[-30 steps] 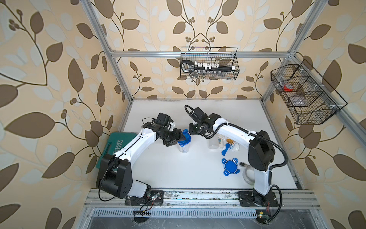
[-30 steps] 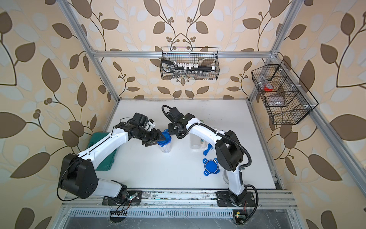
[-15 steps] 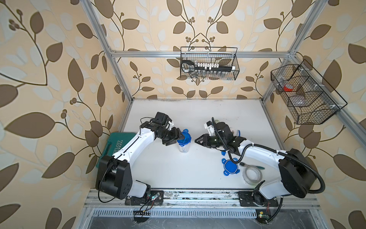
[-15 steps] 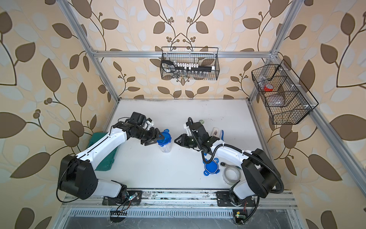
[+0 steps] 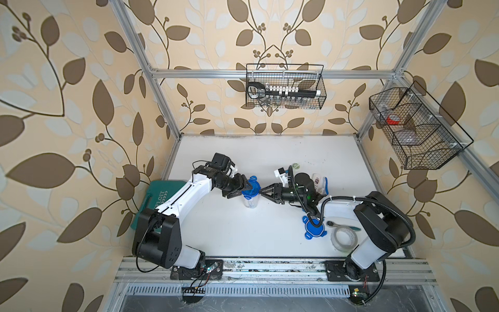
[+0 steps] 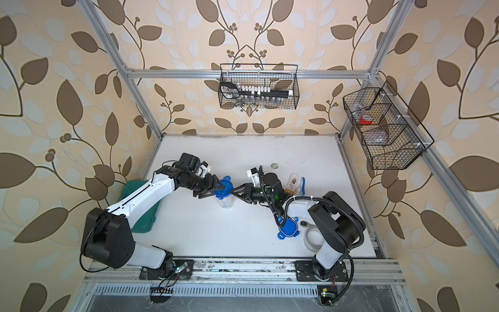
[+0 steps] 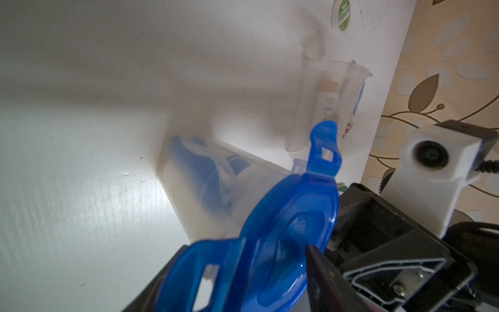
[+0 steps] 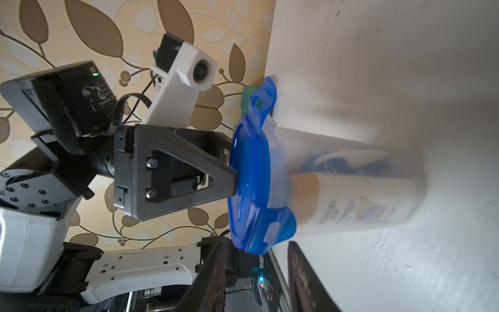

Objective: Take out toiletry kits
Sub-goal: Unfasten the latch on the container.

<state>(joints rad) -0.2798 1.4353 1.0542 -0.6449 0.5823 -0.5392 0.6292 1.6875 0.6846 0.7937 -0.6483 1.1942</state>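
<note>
Lid (image 5: 253, 185) rim flanked: L tool (image 5: 245, 186) grip unclear, R tool (image 5: 262, 191) part-open; bare table (image 5: 243, 232) nearside.

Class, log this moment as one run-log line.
stage: opening upright jar | left claw: on blue lid, grip unclear | right claw: open, beside lid | toiletry kit: inside jar

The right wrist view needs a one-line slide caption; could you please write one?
Left pincer touching the blue four-tabbed lid of a clear plastic jar of toiletries; right pincer open nearby.

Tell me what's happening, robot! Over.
Left gripper at blue lid, grip unclear. Right gripper open beside it. Toiletry kit inside jar, lid in the way.
</note>
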